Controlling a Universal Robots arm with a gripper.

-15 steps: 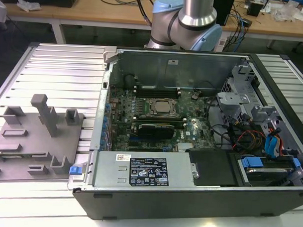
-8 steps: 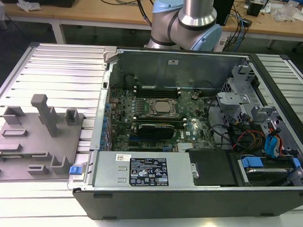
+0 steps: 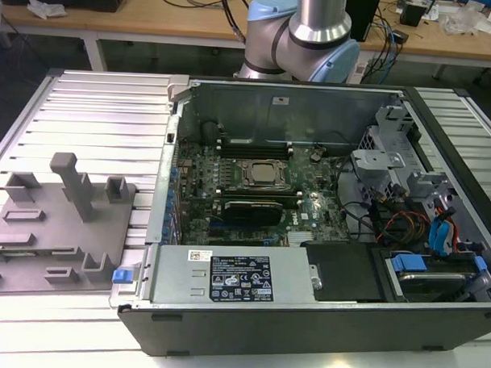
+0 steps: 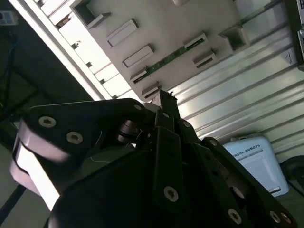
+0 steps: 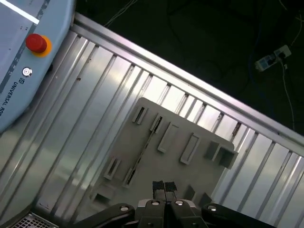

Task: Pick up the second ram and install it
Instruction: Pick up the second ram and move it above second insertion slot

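Clenched, empty end effector (image 5: 164, 186) above grey holder (image 5: 178, 166) (second ram (image 4: 175, 55) in it, long axis parallel to table ribs (image 5: 95, 104))

Counted items: one open computer case (image 3: 305, 331) containing one processor socket (image 3: 258, 175), one black card (image 3: 249, 208) and one power supply (image 3: 226, 276); one grey tray (image 3: 62, 236) with one upright post (image 3: 74, 184); one green ram stick (image 4: 175, 56); one gripper (image 5: 164, 186).
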